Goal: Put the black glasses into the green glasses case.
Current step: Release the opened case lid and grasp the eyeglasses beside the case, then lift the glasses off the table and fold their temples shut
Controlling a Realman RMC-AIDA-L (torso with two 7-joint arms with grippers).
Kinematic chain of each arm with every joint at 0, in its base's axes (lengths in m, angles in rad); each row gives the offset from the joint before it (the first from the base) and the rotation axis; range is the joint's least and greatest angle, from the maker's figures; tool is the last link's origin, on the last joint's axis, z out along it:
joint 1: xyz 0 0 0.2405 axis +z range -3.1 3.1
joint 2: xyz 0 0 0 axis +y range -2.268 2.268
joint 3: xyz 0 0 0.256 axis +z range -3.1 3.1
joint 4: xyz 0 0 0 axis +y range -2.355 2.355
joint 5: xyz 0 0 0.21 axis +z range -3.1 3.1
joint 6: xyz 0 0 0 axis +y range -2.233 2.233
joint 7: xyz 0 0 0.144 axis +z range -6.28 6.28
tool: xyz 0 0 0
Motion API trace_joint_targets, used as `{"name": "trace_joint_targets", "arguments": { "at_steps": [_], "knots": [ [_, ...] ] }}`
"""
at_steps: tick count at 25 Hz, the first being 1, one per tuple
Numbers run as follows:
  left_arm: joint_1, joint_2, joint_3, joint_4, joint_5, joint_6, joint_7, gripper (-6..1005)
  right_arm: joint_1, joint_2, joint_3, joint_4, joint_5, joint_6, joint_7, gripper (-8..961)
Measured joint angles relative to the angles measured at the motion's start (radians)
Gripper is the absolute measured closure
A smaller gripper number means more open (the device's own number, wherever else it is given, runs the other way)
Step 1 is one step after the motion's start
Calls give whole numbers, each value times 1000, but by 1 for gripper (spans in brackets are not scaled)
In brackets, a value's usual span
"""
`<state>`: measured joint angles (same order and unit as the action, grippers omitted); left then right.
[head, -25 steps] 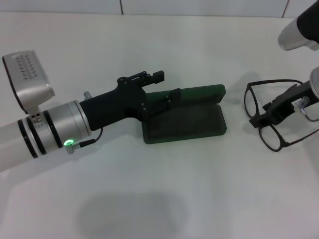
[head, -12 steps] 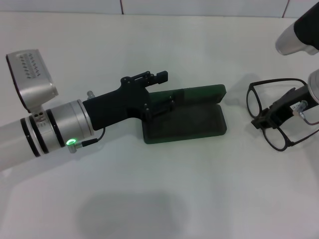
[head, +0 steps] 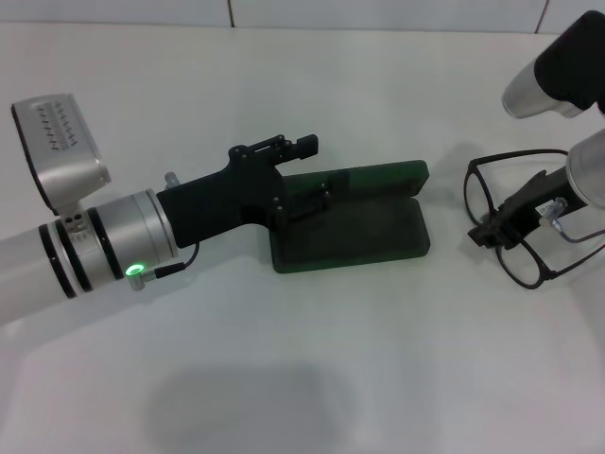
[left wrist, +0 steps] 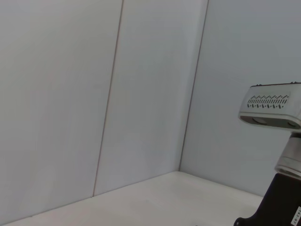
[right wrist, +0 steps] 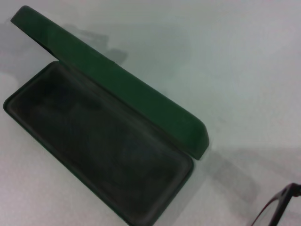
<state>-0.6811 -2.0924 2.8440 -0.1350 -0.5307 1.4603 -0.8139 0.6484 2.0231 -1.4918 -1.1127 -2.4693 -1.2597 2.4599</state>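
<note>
The green glasses case lay open on the white surface, its lid standing free at nine o'clock below the left gripper. At three o'clock, well apart, the black glasses were between the closing right gripper fingers.

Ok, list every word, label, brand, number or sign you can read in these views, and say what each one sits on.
No text can be read in full.
Arm in the left wrist view: a small white label at the picture's edge, cut off and too small to read.
Green glasses case: no lettering visible on lid or lining.
Black glasses: no marking visible.
Left gripper and right gripper: no readable marks.
</note>
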Motion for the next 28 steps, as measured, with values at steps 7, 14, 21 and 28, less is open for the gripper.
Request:
{"name": "trace_joint_targets", "arguments": {
  "at_steps": [7,14,21,28],
  "knots": [
    [0,0,0,0,0,0,0,360,-2,2,-2,10,2,21,1,700],
    [5,1,0,8,-5,9,-1,360,-11,-7,37,-24,2,-11,-10,787],
    [0,3,0,14,-18,75,-28,361,-69,-2,221,-113,86,-64,-129,827],
    [-15,28,0,3,-70,279,-180,362,-185,-2,449,5,637,-70,-674,834]
  ]
}}
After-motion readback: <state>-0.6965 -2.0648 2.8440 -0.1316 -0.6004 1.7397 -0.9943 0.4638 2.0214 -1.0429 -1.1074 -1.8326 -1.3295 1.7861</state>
